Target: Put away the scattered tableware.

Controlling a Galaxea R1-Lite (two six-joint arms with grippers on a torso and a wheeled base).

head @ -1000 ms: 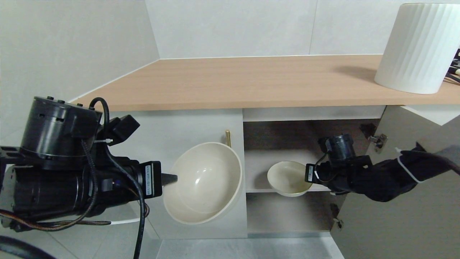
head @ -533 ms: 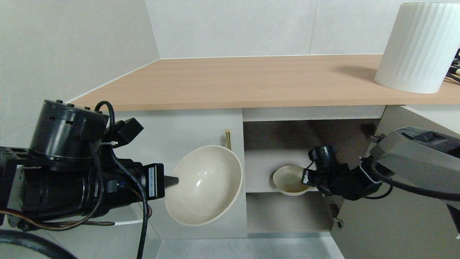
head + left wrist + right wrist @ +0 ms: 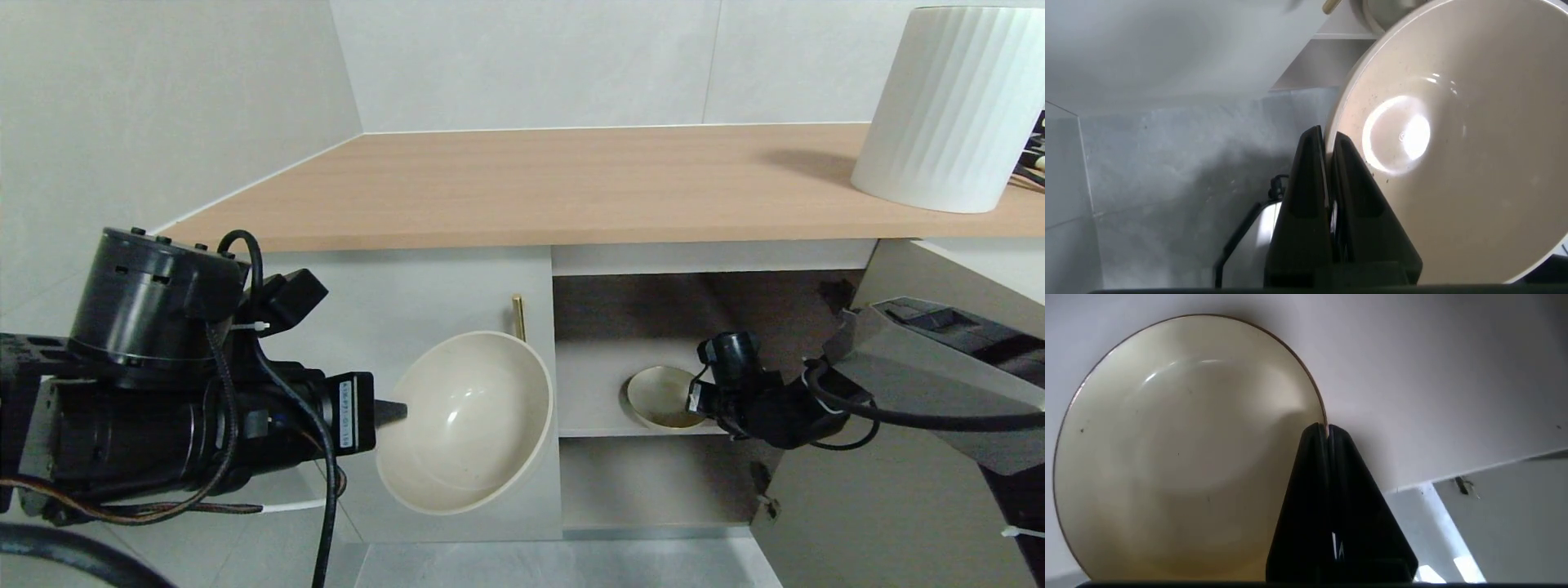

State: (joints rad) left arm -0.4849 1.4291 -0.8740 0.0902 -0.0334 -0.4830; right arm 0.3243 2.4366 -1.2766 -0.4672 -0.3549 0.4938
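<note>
**Inspector:** Left gripper [image 3: 393,410], condition?

**Assistant:** Closed on the rim of the large cream bowl [image 3: 465,420], one finger inside the rim and one outside. The bowl is held off the floor, tilted on its side with its opening facing up and outward. It is in front of the closed left cabinet door [image 3: 408,294], just below the gold handle [image 3: 518,317].

**Inspector:** Right gripper [image 3: 694,400]?

**Assistant:** Inside the open right compartment, pinched tight on the rim of the small bowl [image 3: 663,396]. The right wrist view shows the fingers meeting over the bowl's edge.

**Inspector:** Position of the small bowl?

**Assistant:** At the front edge of the middle shelf [image 3: 596,384], tilted. I cannot tell whether its base touches the shelf.

**Inspector:** Surroundings?

**Assistant:** The right cabinet door [image 3: 865,506] is swung open. The wooden countertop [image 3: 571,180] runs above the cabinet. A white ribbed container [image 3: 947,106] stands on it at the far right, well apart from both bowls
</note>
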